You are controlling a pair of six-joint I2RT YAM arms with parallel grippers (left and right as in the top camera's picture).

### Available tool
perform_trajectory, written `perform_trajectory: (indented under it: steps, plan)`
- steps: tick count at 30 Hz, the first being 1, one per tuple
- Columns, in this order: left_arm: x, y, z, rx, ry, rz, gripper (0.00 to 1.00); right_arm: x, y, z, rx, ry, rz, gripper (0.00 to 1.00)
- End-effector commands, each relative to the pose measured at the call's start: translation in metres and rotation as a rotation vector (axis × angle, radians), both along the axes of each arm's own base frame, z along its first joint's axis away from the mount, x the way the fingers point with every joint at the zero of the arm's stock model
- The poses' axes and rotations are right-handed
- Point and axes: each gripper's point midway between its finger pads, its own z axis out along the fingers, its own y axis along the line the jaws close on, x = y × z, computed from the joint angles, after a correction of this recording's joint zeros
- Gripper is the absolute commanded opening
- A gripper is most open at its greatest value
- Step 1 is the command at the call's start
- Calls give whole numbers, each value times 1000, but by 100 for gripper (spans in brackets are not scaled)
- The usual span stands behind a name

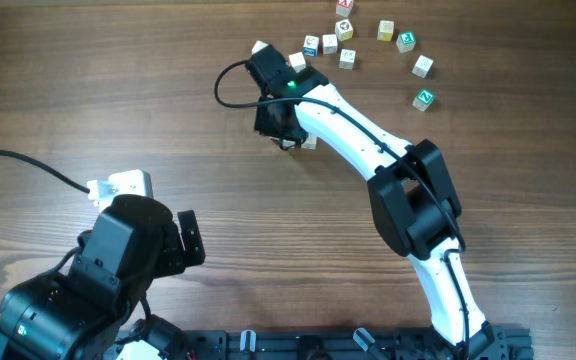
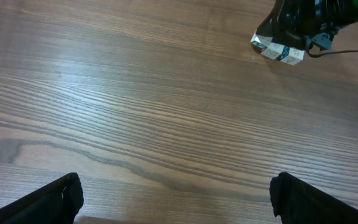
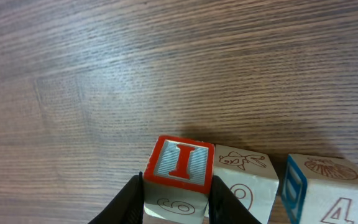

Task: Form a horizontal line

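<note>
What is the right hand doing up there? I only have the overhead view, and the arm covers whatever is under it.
Observer: The right wrist view shows the right hand with a finger on each side of a red I cube.
Operator: Is anything next to that cube?
Observer: Yes. A cube with an animal drawing sits right against its side, and a blue-edged cube marked 4 comes next in the same row.
Operator: And the left hand?
Observer: The left wrist view shows the left hand open with nothing between its fingers, well away from the row.
</note>
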Motion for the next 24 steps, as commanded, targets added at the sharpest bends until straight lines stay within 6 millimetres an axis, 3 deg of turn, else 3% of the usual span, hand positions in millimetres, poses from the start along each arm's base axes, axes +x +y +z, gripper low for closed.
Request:
perform_trajectory:
  steps: [1, 5, 12, 18, 24]
  plan:
    - [0, 0, -1, -14, 2, 17, 100, 2, 1, 23, 15, -37, 53, 11]
    - [0, 0, -1, -14, 2, 17, 100, 3, 2, 33, 28, -55, 63, 11]
    - [0, 0, -1, -14, 2, 17, 100, 10, 13, 68, 73, -139, 135, 11]
    - [0, 0, -1, -14, 2, 17, 100, 3, 32, 66, 132, -123, 173, 11]
    - [0, 0, -1, -14, 1, 17, 100, 0, 32, 52, 81, -117, 173, 11]
